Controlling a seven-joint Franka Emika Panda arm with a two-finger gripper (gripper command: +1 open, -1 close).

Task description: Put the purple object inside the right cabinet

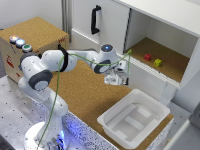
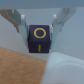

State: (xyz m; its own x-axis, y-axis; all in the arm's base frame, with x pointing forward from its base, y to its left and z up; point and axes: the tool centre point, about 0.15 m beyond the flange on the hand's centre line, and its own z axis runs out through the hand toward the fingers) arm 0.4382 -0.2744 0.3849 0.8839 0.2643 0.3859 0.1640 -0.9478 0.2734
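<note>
The purple object (yellow ring and dash on its face) sits clamped between the fingers, carried above the cork bench near the white tub. The right cabinet beyond holds a red cube and a yellow-green cube.

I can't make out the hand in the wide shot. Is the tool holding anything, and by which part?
Yes: the wrist view shows the purple object between the tool's fingers, pinched by two opposite side faces, its marked face toward the camera.
</note>
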